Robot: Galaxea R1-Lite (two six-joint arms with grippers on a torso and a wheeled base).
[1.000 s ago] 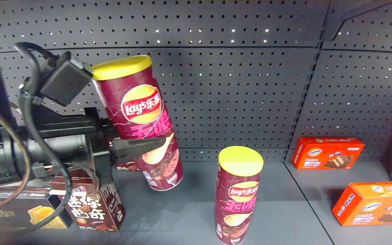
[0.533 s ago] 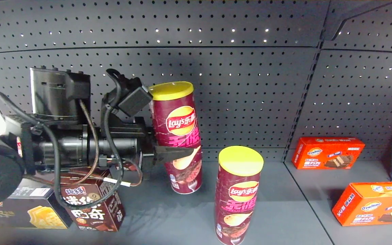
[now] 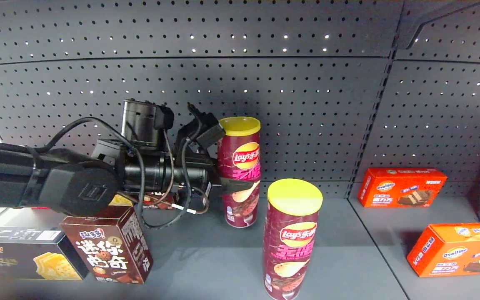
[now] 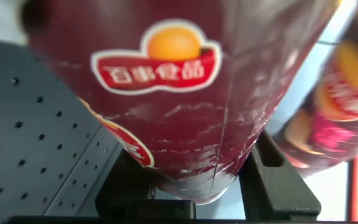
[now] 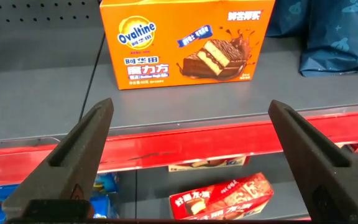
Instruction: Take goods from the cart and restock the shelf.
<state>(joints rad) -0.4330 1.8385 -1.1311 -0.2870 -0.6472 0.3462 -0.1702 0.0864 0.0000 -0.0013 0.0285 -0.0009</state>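
- My left gripper [image 3: 240, 186] was clamped around the middle of a maroon chip can [image 3: 240, 164] with a yellow lid, holding it upright.
- That can was far back on the grey shelf [image 3: 340, 254], close to the pegboard wall [image 3: 306, 116]. I could not tell whether its base touched the shelf.
- A second can [image 3: 292, 241] of the same kind stood upright, nearer and just to the right.
- My right gripper [image 5: 191, 155] was spread wide apart, facing an orange box [image 5: 185, 43].
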